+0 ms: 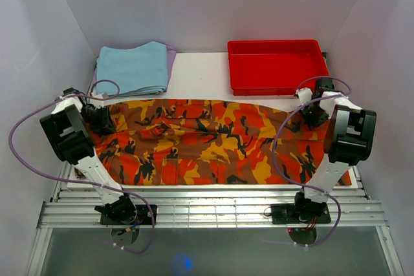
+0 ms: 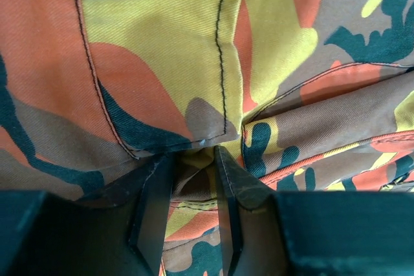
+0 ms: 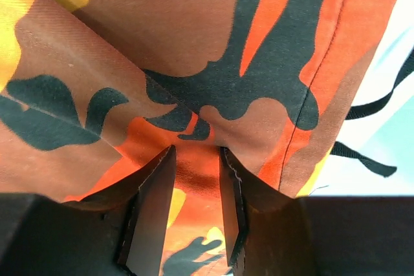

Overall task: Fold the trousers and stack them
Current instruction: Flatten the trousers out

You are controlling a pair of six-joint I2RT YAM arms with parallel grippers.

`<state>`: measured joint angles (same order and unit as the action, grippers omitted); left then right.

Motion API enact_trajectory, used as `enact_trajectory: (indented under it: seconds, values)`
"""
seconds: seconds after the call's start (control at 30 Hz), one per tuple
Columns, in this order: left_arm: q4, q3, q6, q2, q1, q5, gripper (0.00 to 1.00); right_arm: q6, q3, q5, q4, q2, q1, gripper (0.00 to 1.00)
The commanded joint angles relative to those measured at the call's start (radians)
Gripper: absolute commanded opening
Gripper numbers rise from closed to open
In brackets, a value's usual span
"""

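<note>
The camouflage trousers lie spread sideways across the table, with both legs side by side. My left gripper is at their left end. In the left wrist view its jaws are parted over the cloth near a stitched seam. My right gripper is at their right end. In the right wrist view its jaws are parted over the orange and black cloth near the hem edge.
A folded light blue cloth lies at the back left. A red plastic tray stands at the back right. White table surface shows between them. White walls close in on both sides and behind.
</note>
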<state>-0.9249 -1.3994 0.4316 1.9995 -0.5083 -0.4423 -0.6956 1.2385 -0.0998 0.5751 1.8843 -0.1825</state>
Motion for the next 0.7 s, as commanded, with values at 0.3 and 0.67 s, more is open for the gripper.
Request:
enact_trajectory:
  seconds: [0.3,0.67]
  values:
    - [-0.216,-0.14,0.2,-0.091,-0.013,-0.056,0.52,-0.169,0.169,0.089,0.283,-0.051,-0.089,0.59]
    - [-0.305,-0.49,0.185,0.054,-0.013,-0.196,0.62,-0.494,0.587,0.155,0.546,0.248,-0.08,0.8]
